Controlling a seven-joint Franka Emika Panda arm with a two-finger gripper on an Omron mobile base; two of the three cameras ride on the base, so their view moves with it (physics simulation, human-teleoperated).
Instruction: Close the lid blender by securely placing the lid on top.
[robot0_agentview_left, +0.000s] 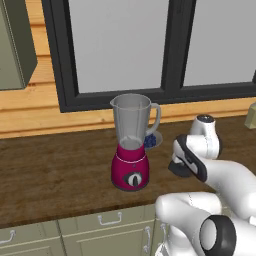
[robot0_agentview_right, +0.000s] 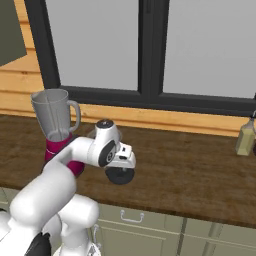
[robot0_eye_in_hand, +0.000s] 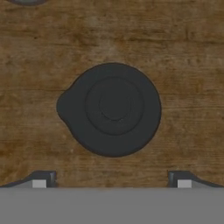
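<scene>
The lid (robot0_eye_in_hand: 111, 109) is a flat round black disc with a raised centre and a small spout tab, lying flat on the wooden counter (robot0_eye_in_hand: 183, 65). My gripper (robot0_eye_in_hand: 113, 179) hangs straight above it, open, with one fingertip on each side and nothing between them. In the right base view the gripper (robot0_agentview_right: 121, 167) points down just over the lid (robot0_agentview_right: 120, 176). The blender (robot0_agentview_left: 131, 145) stands upright to the left of the lid, with a magenta base and a clear grey jar whose mouth is uncovered.
A small bowl of blue berries (robot0_agentview_left: 152, 141) sits just behind the blender. A pale bottle (robot0_agentview_right: 245, 140) stands at the far right of the counter. The window frame (robot0_agentview_left: 170, 90) runs along the back, and the counter's front edge is near the lid.
</scene>
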